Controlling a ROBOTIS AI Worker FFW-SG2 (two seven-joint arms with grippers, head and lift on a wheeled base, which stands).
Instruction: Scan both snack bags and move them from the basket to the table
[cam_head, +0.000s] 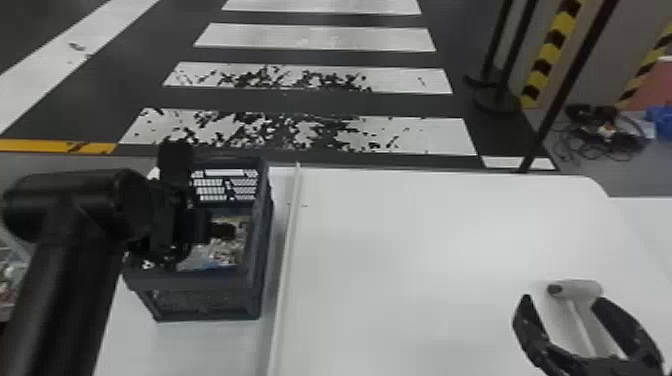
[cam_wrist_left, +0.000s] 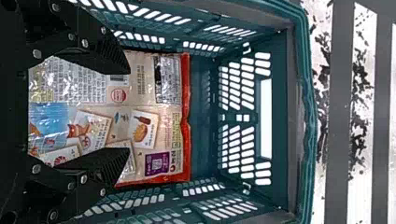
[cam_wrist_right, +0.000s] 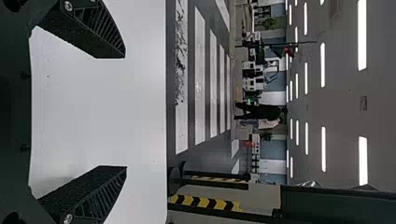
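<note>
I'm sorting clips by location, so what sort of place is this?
Probably a large indoor test or demonstration hall: crosswalk stripes are laid on the floor beyond the white table, and rows of ceiling lights and yellow-and-black striped posts show too.

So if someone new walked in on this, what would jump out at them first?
Probably the bold white stripes on the dark floor beyond the white table. Next, the red-edged snack bag lying in the basket, under the left gripper's open fingers. Then the white T-shaped thing showing between the right gripper's open fingers.
</note>
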